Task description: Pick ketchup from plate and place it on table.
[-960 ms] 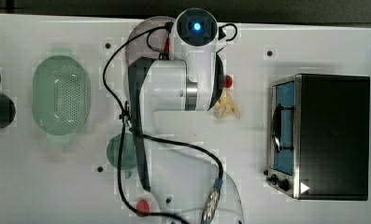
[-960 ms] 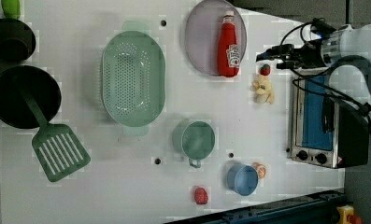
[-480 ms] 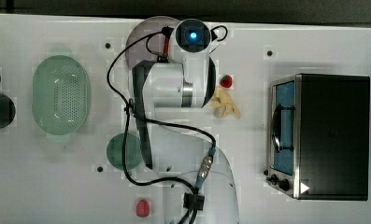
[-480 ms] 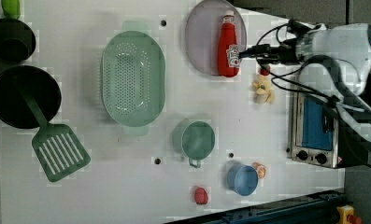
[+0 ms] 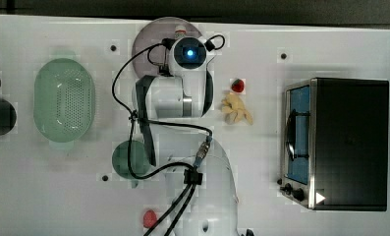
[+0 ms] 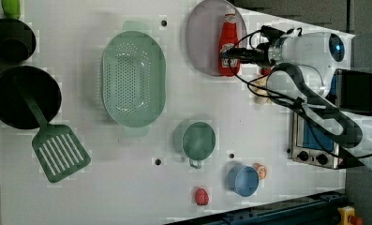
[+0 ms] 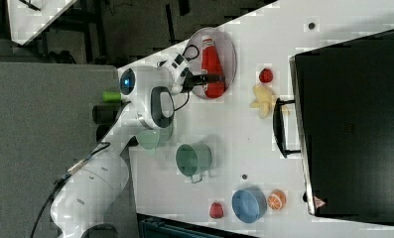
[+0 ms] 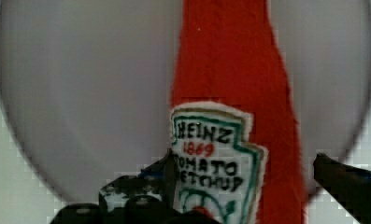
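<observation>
One small red ketchup bottle with a whitish cap point(image 6: 229, 44) lies flat on the large round pale mauve-grey plate point(image 6: 203, 42), near the upper middle of the left view and toward the plate's right side there. In the right view the ketchup point(image 7: 212, 67) lies with its cap toward the frame's top edge.

The black two-fingered gripper point(image 6: 230, 56) is spread wide, and in the wrist view its fingers point(image 8: 349, 186) stand on either side of the bottle's labelled body, apart from it rather than pinching it; nothing is held.

The bottle's white shield-shaped label point(image 8: 213, 158) reads "HEINZ", "1869" and "TOMATO KETCHUP".

Its surface looks soft and fuzzy at the edges, more like a plush or felt toy than glass, so I judge it light, unbreakable and not slippery, though it may squash a little under pressure. The labelled lower body, where it is broadest, seems the best place to take hold, since the narrowing neck would let it tip or slide out. The white tabletop point(image 6: 127, 187) has open space below the plate in the left view.
</observation>
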Tool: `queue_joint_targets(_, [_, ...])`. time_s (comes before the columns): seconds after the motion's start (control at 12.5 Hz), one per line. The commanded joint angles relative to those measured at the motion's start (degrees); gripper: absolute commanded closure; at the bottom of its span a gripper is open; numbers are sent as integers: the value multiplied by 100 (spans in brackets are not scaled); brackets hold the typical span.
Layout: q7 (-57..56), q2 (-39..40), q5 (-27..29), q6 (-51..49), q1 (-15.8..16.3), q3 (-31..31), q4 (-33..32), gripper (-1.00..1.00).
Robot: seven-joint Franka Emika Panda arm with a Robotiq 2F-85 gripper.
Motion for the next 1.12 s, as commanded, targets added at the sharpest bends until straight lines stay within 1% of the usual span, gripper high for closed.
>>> queue_joint_targets(0.08, [-221,101,-38,158,-50,39,125,-100])
queue_joint_targets(0.16, [-217,155,-38,161,-50,34,158,-100])
queue_joint_targets(0.24, [-217,170,-38,169,-49,44,186,-90])
queue_joint_targets(0.4, [-218,160,-37,177,-53,40,248,-41])
queue_joint_targets(0.48, [-218,104,-37,178,-56,51,277,-27])
queue_joint_targets(0.72, [-190,-220,-21,145,-58,59,296,-26])
queue_joint_targets(0.88, [67,-532,-11,56,-66,58,289,-26])
queue_joint_targets(1.12, [375,-1056,-11,-301,-68,52,274,-27])
